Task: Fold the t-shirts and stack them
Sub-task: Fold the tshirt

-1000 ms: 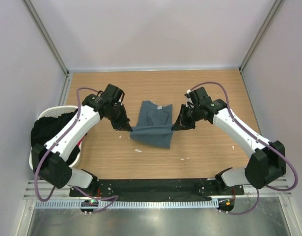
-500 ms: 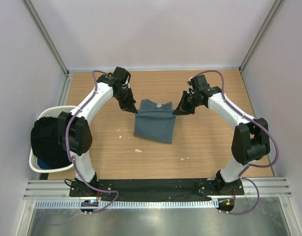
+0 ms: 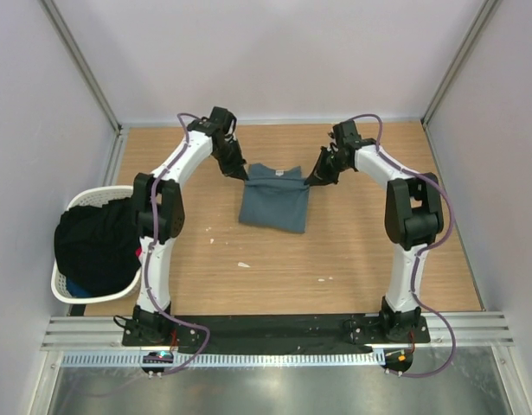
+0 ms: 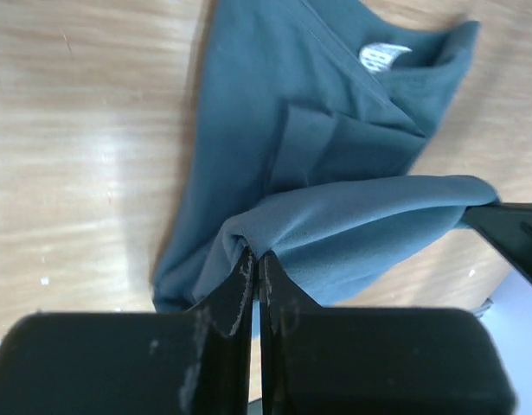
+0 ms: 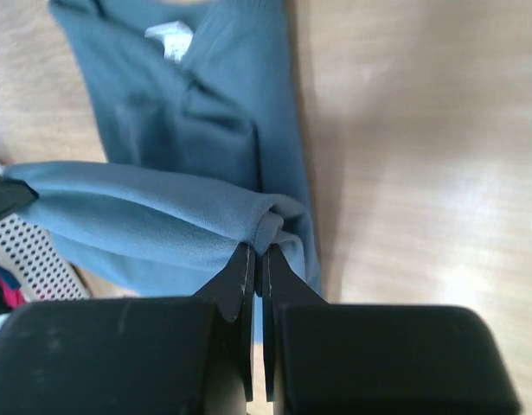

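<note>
Well, over at the left edge sits a white plastic laundry basket (image 3: 60,285), its wall pierced with small round holes, and it is heaped with dark clothes (image 3: 92,246) that bulge over the rim; a scrap of red shows on the side facing the arm. I cannot tell what garments they are.

Next along, the left hand (image 4: 255,259) is clenched on a pinch of soft cloth, its two black fingers pressed together with the fabric bunched between them. That cloth belongs to the t-shirt (image 3: 274,207), a slate blue-grey one lying toward the far middle of the worktop (image 3: 369,251), between the two hands. Most of it rests flat as a rough rectangle, with creases and one overlapped layer across the chest and a small white neck label (image 4: 382,56) at the collar on its far edge. One fold is raised off the rest and drawn into a smooth, sagging band from hand to hand.

On the right, the right hand (image 5: 259,255) grips the other end of that band, fingers shut tight on a rounded roll of fabric. The worktop is pale wood grain with a few white flecks (image 3: 243,264) near its middle.
</note>
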Controlling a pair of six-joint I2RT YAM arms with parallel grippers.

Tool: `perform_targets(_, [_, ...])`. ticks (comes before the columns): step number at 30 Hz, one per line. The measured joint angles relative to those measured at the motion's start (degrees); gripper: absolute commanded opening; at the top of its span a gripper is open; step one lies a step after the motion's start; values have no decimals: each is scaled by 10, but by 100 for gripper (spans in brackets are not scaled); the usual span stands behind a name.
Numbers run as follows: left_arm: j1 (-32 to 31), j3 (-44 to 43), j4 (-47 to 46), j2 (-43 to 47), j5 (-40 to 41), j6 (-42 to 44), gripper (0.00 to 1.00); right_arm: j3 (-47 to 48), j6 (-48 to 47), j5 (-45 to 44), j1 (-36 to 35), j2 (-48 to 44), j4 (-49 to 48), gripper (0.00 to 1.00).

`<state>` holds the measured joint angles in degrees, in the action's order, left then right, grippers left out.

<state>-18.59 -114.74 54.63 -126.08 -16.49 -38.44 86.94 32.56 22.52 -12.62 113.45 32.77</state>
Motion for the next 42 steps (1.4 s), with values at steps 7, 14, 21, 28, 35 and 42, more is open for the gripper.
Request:
perform_targets(7, [13,-59,-14,-75,24,7,61,74,-14,1,8,88,-7,35])
perform_targets(14, [40,-125,-15,-89,53,15,76,148,-35,-3,41,109,0,56])
perform_targets(21, [36,49,-109,86,29,-9,47,135,-66,21,40,43,-37,43])
perform_targets(28, [-21,96,-250,123,-39,-59,22,43,-70,58,14,-16,-107,24])
perform_targets(35, [-26,113,-326,5,-53,-103,8,19,-69,66,10,50,-145,21])
perform_targets(42, [-12,106,-325,-51,-6,-105,4,65,-63,54,11,134,-151,22])
